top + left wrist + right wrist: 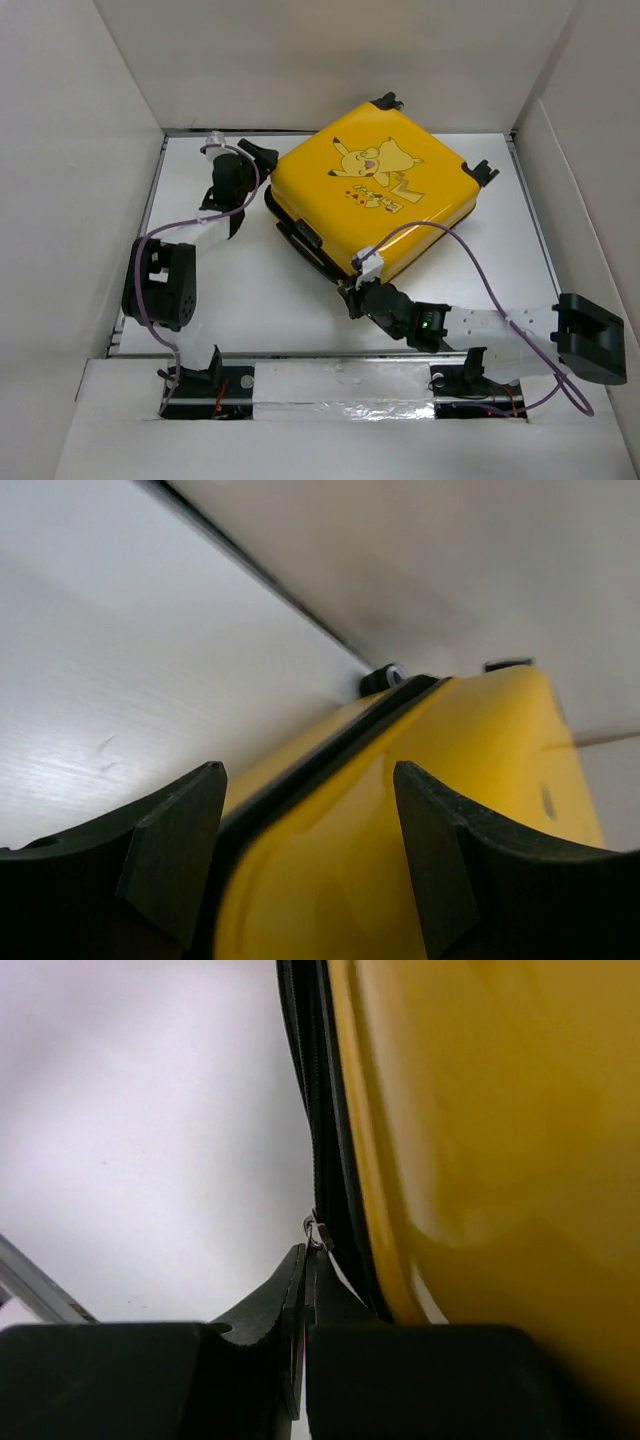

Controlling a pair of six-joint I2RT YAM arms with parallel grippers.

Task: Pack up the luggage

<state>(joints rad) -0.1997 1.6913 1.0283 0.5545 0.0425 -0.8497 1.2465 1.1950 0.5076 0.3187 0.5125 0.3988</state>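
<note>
— Right gripper jaws are pressed together at the zip pull. Where's the luggage?
— Lid down, flat on the bench, left gripper jaws spread astride its edge. Unbraced, a zip tug may slide it, or the pull may slip free

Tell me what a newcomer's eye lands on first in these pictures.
The large yellow hard-shell suitcase with its Pikachu cartoon print dominates, lying closed and flat toward the back of the white table. The left pincer stands open astride its left corner. The right pincer is shut against the black zipper trim on the near side, a small metal zipper ring at its tips.
</note>
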